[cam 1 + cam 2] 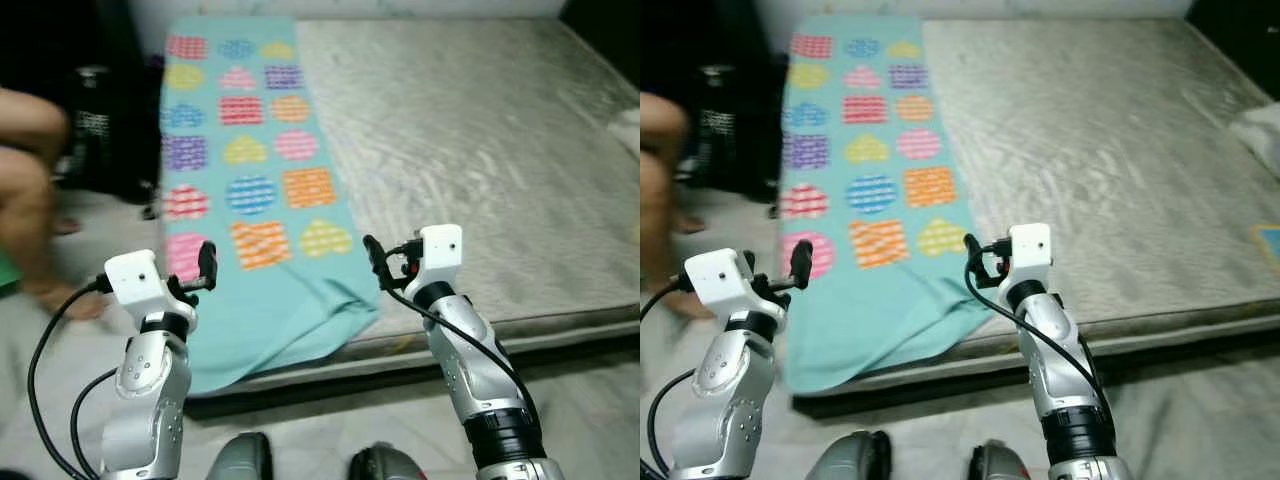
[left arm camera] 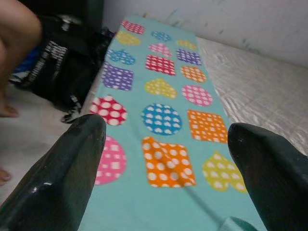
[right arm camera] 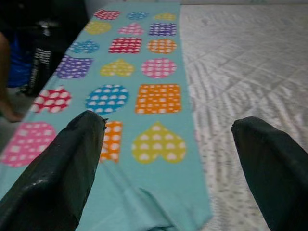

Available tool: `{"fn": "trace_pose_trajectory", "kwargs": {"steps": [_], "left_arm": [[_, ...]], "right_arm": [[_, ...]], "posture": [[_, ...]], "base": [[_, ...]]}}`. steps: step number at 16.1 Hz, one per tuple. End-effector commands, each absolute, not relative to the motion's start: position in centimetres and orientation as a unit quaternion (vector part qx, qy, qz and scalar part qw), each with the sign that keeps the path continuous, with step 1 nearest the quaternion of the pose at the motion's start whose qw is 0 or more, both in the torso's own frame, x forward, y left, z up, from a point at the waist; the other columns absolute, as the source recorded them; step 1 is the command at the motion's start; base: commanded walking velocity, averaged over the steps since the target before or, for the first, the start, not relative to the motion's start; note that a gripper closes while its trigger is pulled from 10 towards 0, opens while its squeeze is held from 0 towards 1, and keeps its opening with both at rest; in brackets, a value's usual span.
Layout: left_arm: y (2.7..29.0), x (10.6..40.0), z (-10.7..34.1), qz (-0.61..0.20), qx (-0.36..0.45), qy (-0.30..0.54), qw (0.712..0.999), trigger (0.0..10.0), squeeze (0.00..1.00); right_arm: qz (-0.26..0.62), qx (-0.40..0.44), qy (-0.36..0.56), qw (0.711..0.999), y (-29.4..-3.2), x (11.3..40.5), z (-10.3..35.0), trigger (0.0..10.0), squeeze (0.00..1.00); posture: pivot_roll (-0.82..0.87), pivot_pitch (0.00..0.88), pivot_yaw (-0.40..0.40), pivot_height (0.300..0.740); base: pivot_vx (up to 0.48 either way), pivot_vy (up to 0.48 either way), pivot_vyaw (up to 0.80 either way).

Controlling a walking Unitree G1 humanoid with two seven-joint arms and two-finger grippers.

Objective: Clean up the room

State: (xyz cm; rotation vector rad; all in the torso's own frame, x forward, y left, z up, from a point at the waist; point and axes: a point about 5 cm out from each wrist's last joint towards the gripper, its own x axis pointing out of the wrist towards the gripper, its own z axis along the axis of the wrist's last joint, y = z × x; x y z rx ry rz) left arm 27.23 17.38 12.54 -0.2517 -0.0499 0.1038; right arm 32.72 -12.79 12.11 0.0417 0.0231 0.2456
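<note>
Blanket [image 1: 245,170], turquoise with dotted hearts and squares, lies along the left side of the mattress [image 1: 480,150], long axis running from the far wall toward me, its near end rumpled and draped over the edge. I judge the step as the approach before grasping. My left hand [image 1: 200,268] and right hand [image 1: 377,262] hover released above that near end; next I must lower both onto the near corners.

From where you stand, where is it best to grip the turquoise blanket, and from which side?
Probably the rumpled near corner of the turquoise blanket, where it bunches at the mattress edge. Raised folds give something to pinch. Come from the near side with the right tool, which is open.
</note>
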Motion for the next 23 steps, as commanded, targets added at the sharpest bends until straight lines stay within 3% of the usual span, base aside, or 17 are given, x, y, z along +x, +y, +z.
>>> {"fn": "trace_pose_trajectory", "kwargs": {"steps": [1, 5, 8, 23], "left_arm": [[16.92, 27.05, 12.14, 0.050, -0.123, -0.015, 0.991, 10.0, 0.00], [16.92, 27.04, 12.22, 0.051, -0.123, -0.018, 0.991, 10.0, 0.00], [16.92, 27.04, 12.21, 0.052, -0.125, -0.018, 0.991, 10.0, 0.00], [17.37, 27.01, 12.11, 0.044, -0.103, -0.013, 0.994, 10.0, 0.00]], "right_arm": [[0.105, 0.015, 0.019, 0.994, -13.98, 32.47, 11.69, 10.0, 0.00], [0.103, 0.017, 0.022, 0.994, -14.04, 32.47, 11.58, 10.0, 0.00], [0.101, 0.023, 0.025, 0.994, -14.02, 32.54, 11.48, 10.0, 0.00], [0.108, 0.029, 0.024, 0.993, -13.22, 32.68, 11.11, 10.0, 0.00]], "posture": [[0.10, 0.197, -0.026, 0.740], [0.10, 0.199, -0.024, 0.740], [0.10, 0.199, -0.023, 0.740], [0.12, 0.189, -0.004, 0.740]], "base": [[0.000, 0.000, 0.00], [0.000, 0.000, 0.00], [0.000, 0.000, -0.80], [0.000, 0.000, 0.00]]}}
